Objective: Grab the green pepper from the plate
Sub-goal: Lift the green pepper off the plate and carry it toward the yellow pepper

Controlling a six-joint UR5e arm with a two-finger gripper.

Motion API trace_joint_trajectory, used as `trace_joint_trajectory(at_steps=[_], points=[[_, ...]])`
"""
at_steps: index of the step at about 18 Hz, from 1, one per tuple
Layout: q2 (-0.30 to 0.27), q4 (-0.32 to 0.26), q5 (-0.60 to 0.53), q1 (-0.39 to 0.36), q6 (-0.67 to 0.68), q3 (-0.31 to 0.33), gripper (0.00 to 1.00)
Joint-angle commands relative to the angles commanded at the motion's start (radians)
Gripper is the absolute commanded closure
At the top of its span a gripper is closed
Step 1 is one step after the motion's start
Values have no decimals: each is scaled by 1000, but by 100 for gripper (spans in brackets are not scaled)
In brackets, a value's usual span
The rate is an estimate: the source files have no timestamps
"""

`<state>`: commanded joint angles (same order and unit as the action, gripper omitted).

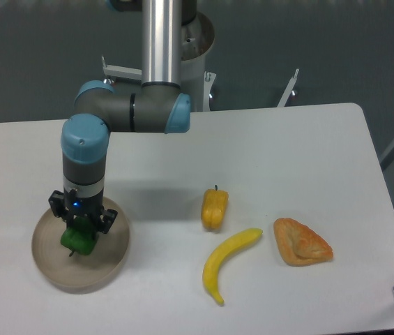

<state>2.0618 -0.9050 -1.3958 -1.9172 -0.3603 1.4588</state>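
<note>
The arm reaches down from above at the left of the counter [287,160], its gripper [80,225] pointing straight down over the plate [113,262]. The gripper is closed around the top of the green pepper [77,239], its jaws drawn in tight against the pepper's sides. The pepper sits low within the plate's rim, left of the plate's centre; whether its underside touches the dish or hangs just clear of it cannot be told from this view. A short dark stem tip shows at the pepper's lower edge.

The plate lies near the front left corner of the counter. Well apart from it, toward the middle of the counter, a yellow pepper [215,209] rests with its stem pointing away from the camera. Just in front of it a banana [226,262] lies on a diagonal, its upper end close to the yellow pepper and its lower tip toward the front edge. To the right of the banana, near but not touching, lies a golden-brown pastry [301,242] of roughly triangular shape.
</note>
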Motion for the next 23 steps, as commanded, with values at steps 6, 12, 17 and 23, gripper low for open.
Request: trace_joint_trajectory(at_steps=[6,12,17,23], points=[[-37,-60,-12,-167,-276,2,63],[-84,-132,-45,-272,-547,12,63],[-127,-176,-63,-335,-768,61,63],[-143,-178,-65,-427,-966,71,63]])
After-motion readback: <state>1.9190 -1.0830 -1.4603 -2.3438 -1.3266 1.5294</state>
